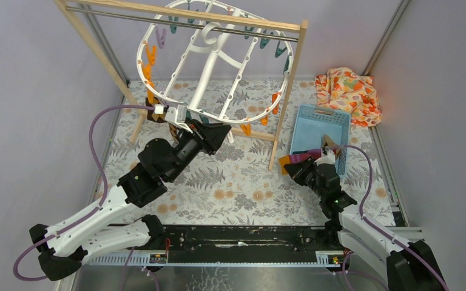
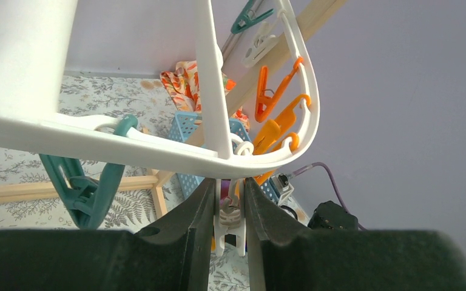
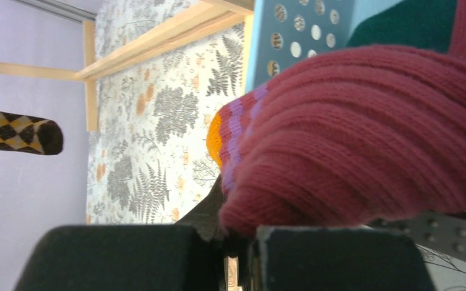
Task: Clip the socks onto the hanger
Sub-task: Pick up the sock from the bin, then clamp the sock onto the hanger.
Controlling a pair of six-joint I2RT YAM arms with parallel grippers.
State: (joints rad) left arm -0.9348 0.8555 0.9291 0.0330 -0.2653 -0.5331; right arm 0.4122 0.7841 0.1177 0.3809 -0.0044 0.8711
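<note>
the hanger hangs tilted on the wooden rail, my right pincer is clenched on the magenta sock at the blue basket, the checked sock juts out in mid-air, pegged or not i cannot tell, and my left pincer squeezes a white peg under the rim, so at least one clipping looks left to do.

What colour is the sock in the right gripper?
Magenta sock with purple and orange stripes, best seen from the right wrist.

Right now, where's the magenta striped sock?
Top view, right side: the magenta striped sock is at the near-left corner of the blue basket, pinched in the right gripper, just right of the wooden rack's foot.
</note>
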